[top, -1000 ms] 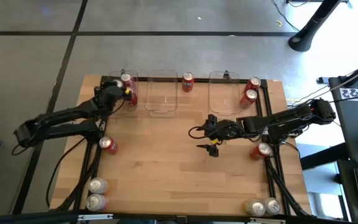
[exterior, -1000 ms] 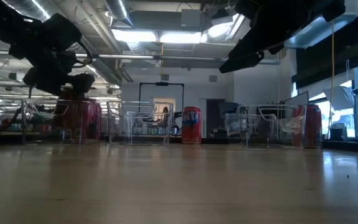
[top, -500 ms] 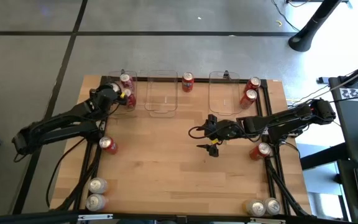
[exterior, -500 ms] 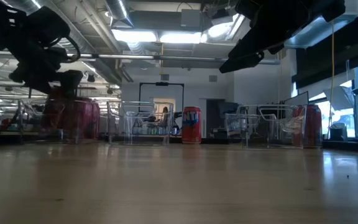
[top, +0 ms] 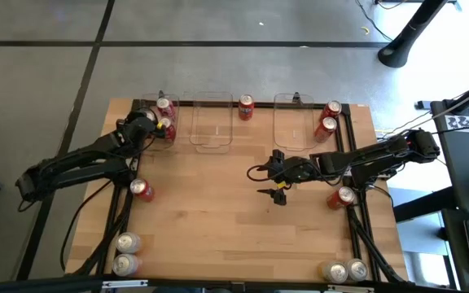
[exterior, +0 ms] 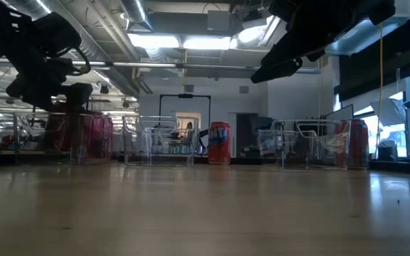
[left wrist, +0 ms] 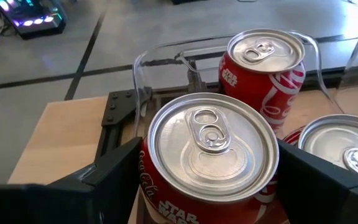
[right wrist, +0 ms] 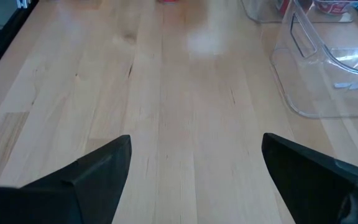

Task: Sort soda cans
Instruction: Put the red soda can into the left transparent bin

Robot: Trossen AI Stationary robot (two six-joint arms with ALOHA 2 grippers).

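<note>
We see the left end effector point(left wrist: 207, 180) clamped on a red soda can point(left wrist: 211, 149) at the leftmost clear bin point(top: 163, 130), beside two other cans point(left wrist: 265, 68) there. The right end effector point(right wrist: 191, 180) hangs mid-bench point(top: 218, 220), fingers apart and empty.

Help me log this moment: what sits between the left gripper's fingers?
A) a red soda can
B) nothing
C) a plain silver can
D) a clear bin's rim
A: the left wrist view shows the left gripper with its fingers either side of a red soda can.
</note>
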